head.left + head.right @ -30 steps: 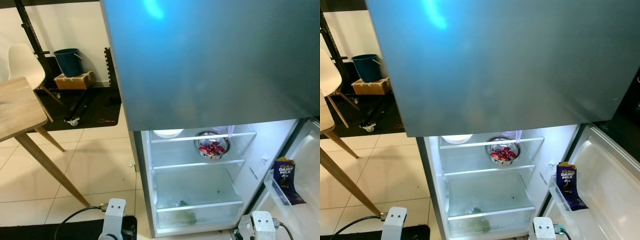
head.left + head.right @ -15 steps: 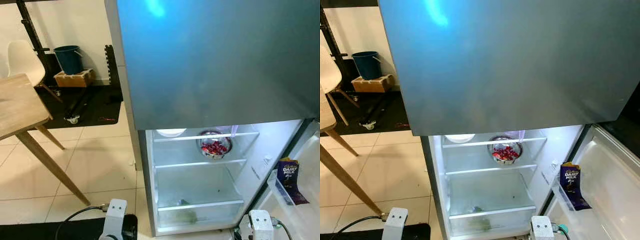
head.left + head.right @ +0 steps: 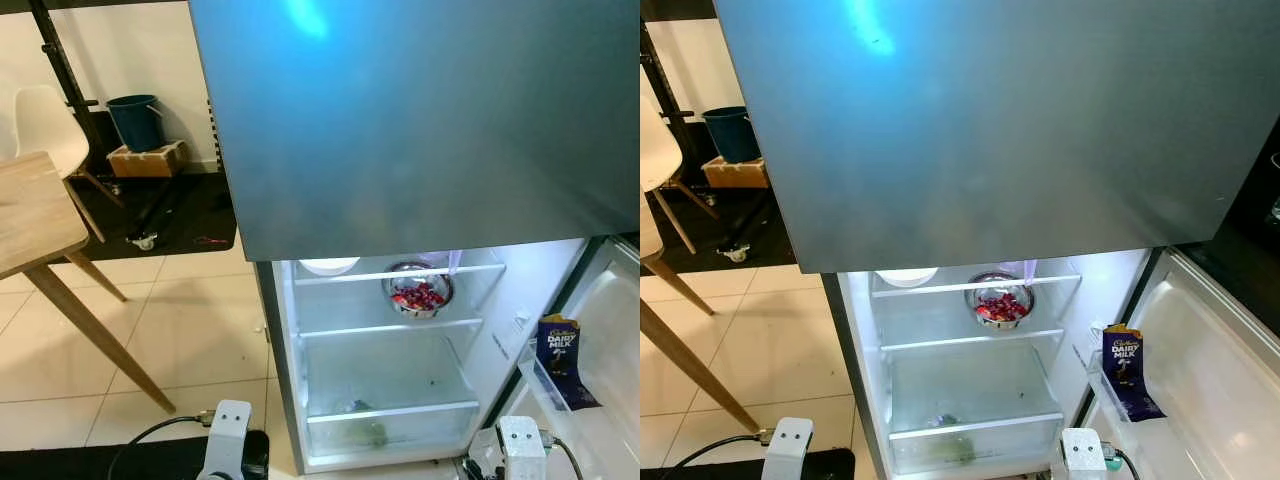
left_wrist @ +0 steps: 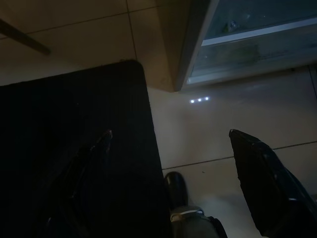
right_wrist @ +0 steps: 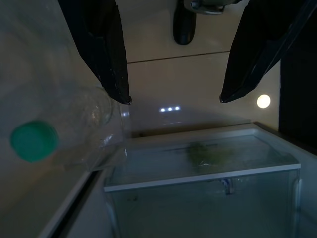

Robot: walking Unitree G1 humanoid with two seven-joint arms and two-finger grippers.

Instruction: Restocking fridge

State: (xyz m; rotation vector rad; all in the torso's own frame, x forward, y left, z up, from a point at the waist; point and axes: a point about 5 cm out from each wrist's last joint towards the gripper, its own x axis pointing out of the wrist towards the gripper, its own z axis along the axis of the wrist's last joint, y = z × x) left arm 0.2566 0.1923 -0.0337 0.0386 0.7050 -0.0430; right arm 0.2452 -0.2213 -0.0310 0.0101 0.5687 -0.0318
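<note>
We stand at the open fridge (image 3: 283,380), lower compartment lit, door swung out on our right. Nearest us, both arms hang low w/ wrists at the bottom edge of the head views.

Left gripper (image 4: 171,148) hangs over a black mat (image 4: 74,148) and the tiled floor (image 4: 218,124); fingers spread wide, nothing btwn them.

Right gripper (image 5: 173,54) also has its fingers apart, not clamped on anything. In its wrist view a clear plastic bottle w/ a green cap (image 5: 33,141) lies just beside one finger; we can't tell if it touches, or exactly what it rests on.

Inside the fridge: crisper drawer (image 3: 388,425) at the bottom holds a bit of leafy greens (image 3: 365,433). Shelf above it looks bare. Next shelf up carries a steel bowl of red fruit (image 3: 418,293) and the top shelf, to its left, a white dish (image 3: 328,265), partly hidden by the freezer door. Door bin holds a Dairy Milk chocolate bar (image 3: 1124,368), standing upright.

Progress, as we judge it: some items are in, but most shelf space is bare, so restocking looks partway at best. Neither hand carries stock now; the next item needs fetching, maybe the bottle.

Farther off: wooden tabletop (image 3: 30,210), white chair (image 3: 45,120), blue bucket (image 3: 135,120).
</note>
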